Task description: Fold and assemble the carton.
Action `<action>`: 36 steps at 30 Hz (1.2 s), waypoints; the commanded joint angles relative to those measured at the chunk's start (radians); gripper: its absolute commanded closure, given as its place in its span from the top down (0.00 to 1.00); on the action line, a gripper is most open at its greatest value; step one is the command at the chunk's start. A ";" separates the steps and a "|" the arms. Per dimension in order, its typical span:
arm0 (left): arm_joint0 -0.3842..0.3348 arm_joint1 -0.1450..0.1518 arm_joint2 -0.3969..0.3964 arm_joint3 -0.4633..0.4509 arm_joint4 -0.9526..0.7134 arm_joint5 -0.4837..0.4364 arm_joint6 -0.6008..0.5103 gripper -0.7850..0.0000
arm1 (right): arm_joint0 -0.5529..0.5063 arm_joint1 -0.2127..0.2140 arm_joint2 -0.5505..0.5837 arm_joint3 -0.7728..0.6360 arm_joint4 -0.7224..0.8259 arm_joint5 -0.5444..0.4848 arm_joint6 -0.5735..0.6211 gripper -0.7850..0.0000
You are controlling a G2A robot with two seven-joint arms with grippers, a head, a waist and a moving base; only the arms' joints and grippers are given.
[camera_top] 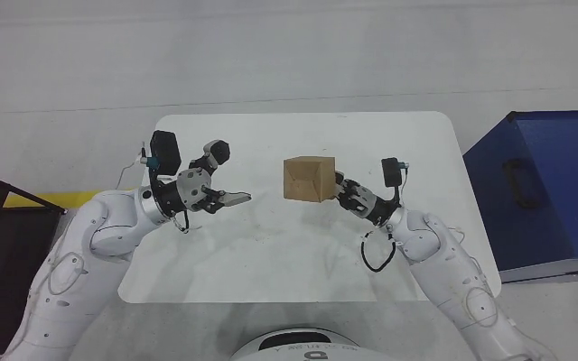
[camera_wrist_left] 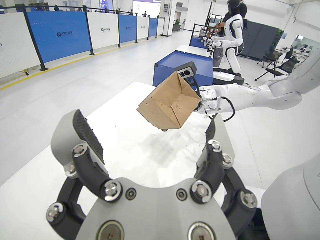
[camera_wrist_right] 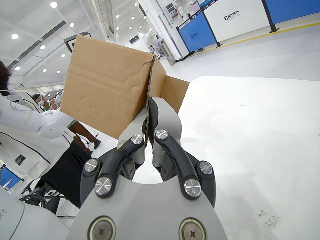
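You've got a matt brown corrugated cardboard carton (camera_wrist_right: 105, 86), lightly dented. Your table (camera_top: 271, 262): smooth white top, scuffed in spots. On the left gripper (camera_top: 233, 171): satin grey metal fingers (camera_wrist_left: 62, 131), shiny screws (camera_wrist_left: 111, 191), ribbed matt black pads (camera_wrist_left: 88, 138).

One box (camera_top: 309, 178) hanging over table middle. Two grippers showing: left gripper (camera_top: 230, 173) at box's 9 o'clock, right gripper (camera_top: 340, 188) at 3 o'clock. One table (camera_top: 271, 262). One blue cabinet (camera_top: 533, 199) standing at table's 3 o'clock.
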 commanded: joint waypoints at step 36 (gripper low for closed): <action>0.203 -0.002 -0.182 -0.029 0.253 0.140 0.099 1.00 | 0.091 -0.031 -0.237 -0.705 -1.374 0.775 1.177 0.27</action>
